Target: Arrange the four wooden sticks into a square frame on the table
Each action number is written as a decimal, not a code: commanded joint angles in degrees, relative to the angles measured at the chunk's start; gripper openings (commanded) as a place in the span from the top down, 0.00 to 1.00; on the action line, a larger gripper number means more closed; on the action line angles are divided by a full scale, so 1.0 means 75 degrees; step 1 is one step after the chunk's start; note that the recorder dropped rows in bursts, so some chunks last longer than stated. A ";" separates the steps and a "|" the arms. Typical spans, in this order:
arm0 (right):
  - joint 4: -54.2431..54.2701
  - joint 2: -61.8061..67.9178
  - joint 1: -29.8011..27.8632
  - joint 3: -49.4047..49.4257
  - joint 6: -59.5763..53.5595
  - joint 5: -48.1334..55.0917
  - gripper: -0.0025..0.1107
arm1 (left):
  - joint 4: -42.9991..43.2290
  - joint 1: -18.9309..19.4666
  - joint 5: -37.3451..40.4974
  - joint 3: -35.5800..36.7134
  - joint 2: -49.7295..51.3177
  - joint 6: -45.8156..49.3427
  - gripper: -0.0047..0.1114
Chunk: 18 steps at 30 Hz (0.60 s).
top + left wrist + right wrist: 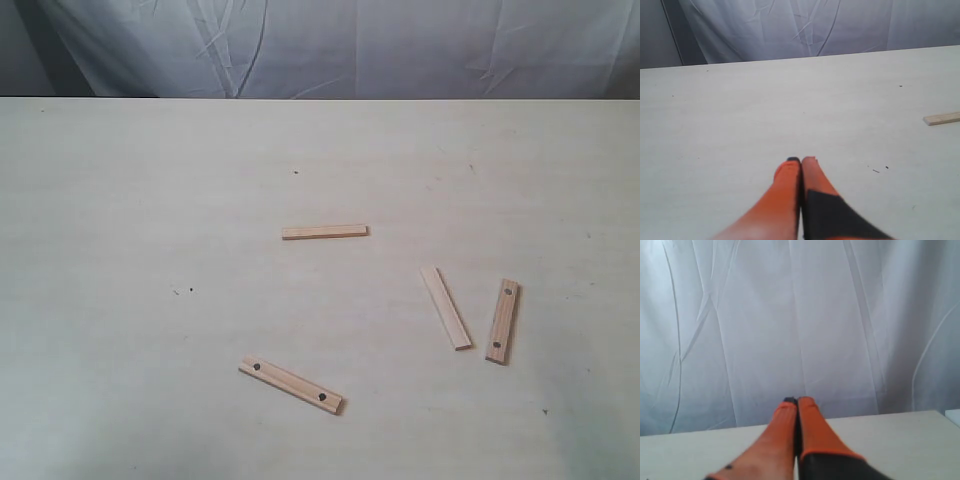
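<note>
Four wooden sticks lie apart on the table, forming no square frame. A plain stick lies level near the middle. Another plain stick slants at the right, beside a holed stick standing nearly upright in the picture. A second holed stick lies slanted near the front. Neither gripper shows in the exterior view. In the left wrist view my left gripper is shut and empty above bare table, with the end of one stick at the frame's edge. My right gripper is shut, empty, facing the curtain.
A white wrinkled curtain hangs behind the table's far edge. Tiny dark specks mark the tabletop left of the sticks.
</note>
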 commanded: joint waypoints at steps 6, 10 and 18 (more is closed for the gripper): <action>0.0031 -0.0048 -0.0049 0.0018 0.0003 -0.0461 0.99 | -0.0052 0.0004 -0.0105 0.0029 -0.0047 -0.0005 0.96; 0.0031 -0.0048 -0.0049 0.0018 0.0003 -0.0575 0.99 | -0.0052 0.0004 -0.0105 0.0029 -0.0047 -0.0005 0.96; -0.0193 0.0152 -0.0049 -0.1133 -0.0543 0.0749 0.99 | -0.0052 0.0004 -0.0105 0.0029 -0.0047 -0.0005 0.96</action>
